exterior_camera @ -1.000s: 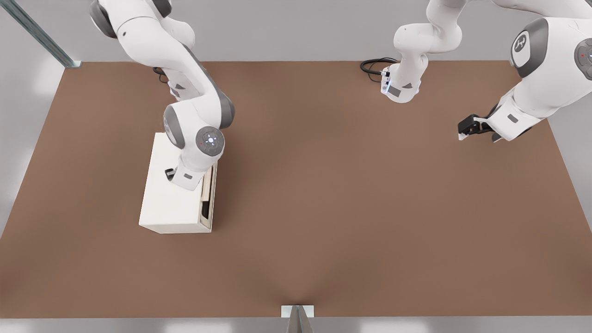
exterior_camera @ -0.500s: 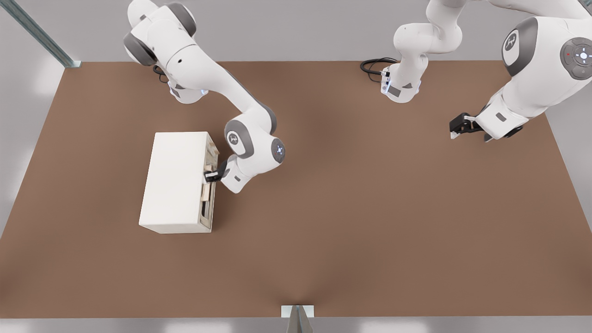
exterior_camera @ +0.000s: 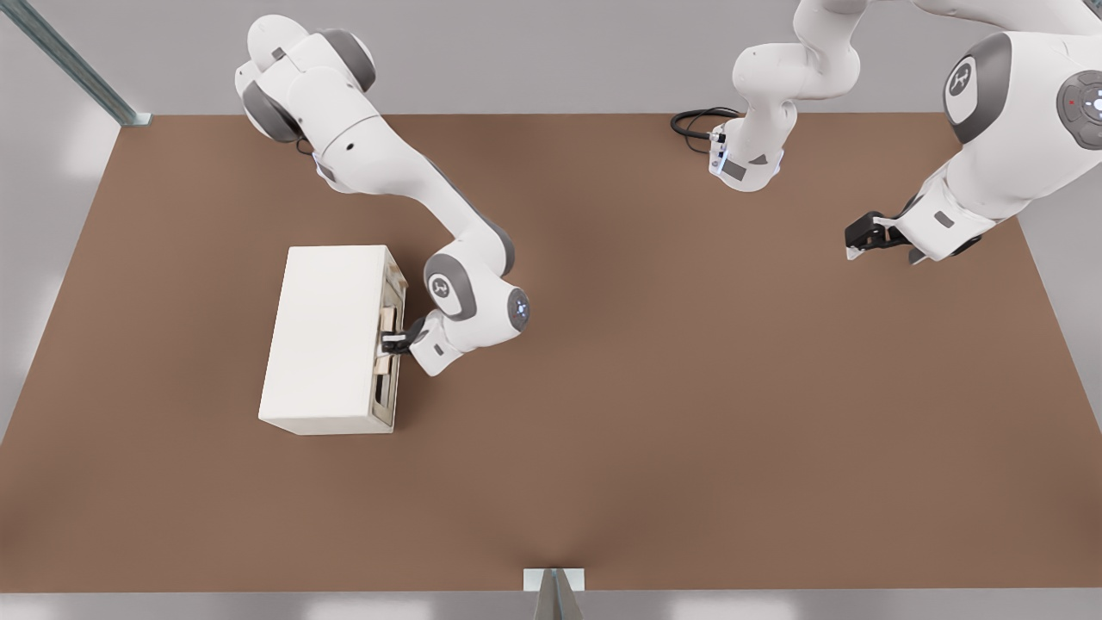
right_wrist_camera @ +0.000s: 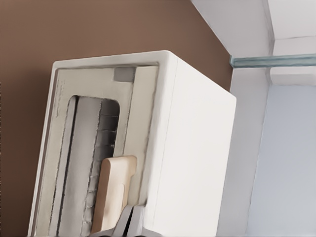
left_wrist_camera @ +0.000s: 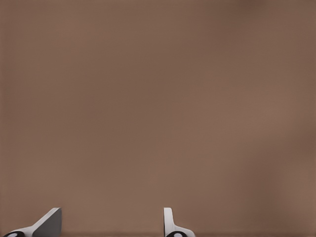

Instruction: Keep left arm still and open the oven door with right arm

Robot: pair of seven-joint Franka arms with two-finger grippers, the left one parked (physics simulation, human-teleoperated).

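The front view shows our gripper [exterior_camera: 392, 342] at the handle [exterior_camera: 389, 320] of the oven door [exterior_camera: 386, 379], its spread impossible for us to tell, the oven [exterior_camera: 323, 336] near the table's [exterior_camera: 689, 387] left edge, door unopened.

On my feed the right arm [exterior_camera: 387, 164] is glossy white in rounded segments, with grey joint caps; one cap carries a small blue-white light, another a white logo. Its gripper [exterior_camera: 389, 338] is black with pale finger pads [right_wrist_camera: 129, 222]. A black cable [exterior_camera: 696, 120] coils at the other arm's base.
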